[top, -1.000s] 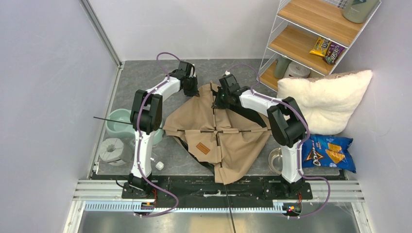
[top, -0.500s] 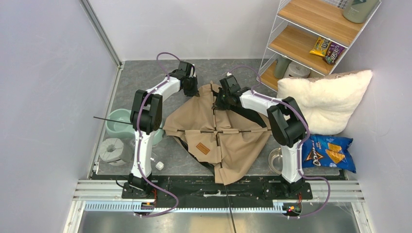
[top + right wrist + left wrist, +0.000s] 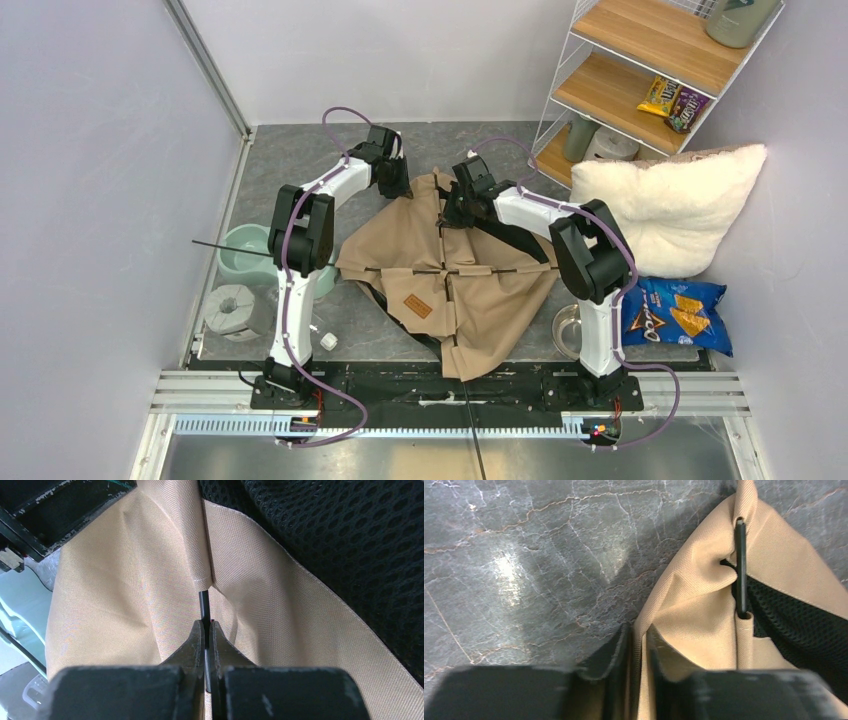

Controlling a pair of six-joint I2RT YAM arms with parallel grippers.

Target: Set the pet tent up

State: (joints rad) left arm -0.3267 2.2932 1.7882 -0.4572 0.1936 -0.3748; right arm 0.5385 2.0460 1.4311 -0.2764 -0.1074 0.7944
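Note:
The tan pet tent [image 3: 440, 260] lies collapsed on the grey floor, brown label patch [image 3: 417, 305] up, thin black poles crossing at its middle. My left gripper [image 3: 398, 187] is at the tent's far left corner, opening slightly at a fold of tan fabric [image 3: 640, 650]; a black pole [image 3: 740, 570] runs through a sleeve beside it. My right gripper [image 3: 450, 212] is on the tent's far edge, shut on a thin black pole [image 3: 204, 611] that enters a fabric sleeve. Black mesh [image 3: 350, 545] shows to the right.
A fluffy white pillow [image 3: 670, 205] lies at the right, a blue chip bag [image 3: 678, 312] and a metal bowl [image 3: 568, 325] in front of it. A shelf [image 3: 650, 70] stands at back right. A green bowl [image 3: 245, 255] and a grey roll [image 3: 232, 308] sit at left.
The right gripper has barely moved and still holds the pole. The left gripper has stayed put.

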